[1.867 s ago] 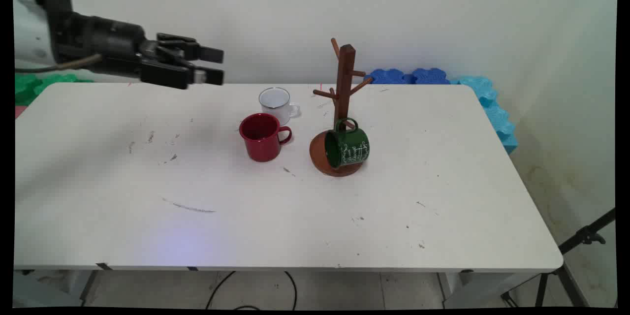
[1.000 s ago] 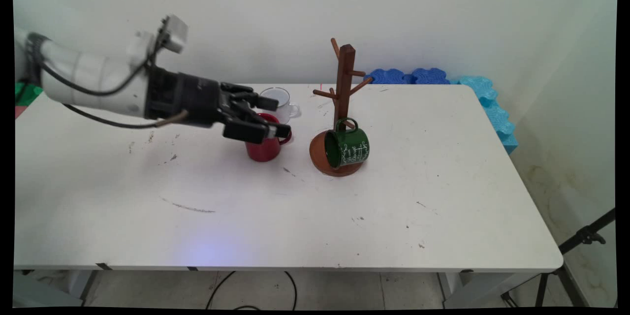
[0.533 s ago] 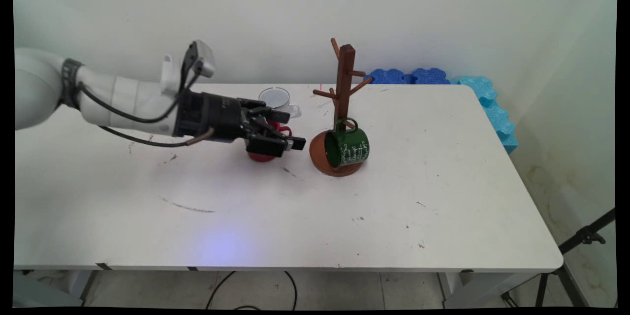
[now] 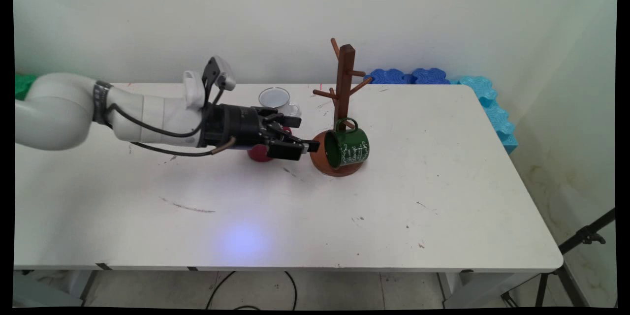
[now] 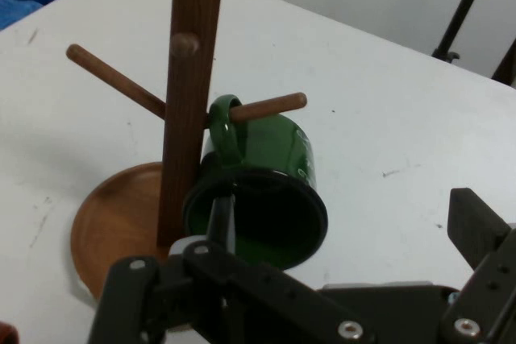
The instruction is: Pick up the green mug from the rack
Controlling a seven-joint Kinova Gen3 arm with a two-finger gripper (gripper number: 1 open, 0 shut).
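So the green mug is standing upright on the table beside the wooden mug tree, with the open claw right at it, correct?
Not quite. The green mug is not standing on the table: it hangs by its handle from a low peg of the wooden mug tree, tipped on its side over the tree's base, as the hand view shows. The rest holds: the claw is open and right at it.

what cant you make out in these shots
- Red mug: main view, mostly hidden behind the pincer.
- Green mug: white lettering too small to read in the main view; its lower rim hidden by the pincer's linkage in the hand view.
- Mug tree: top cut off by the hand view's upper edge.
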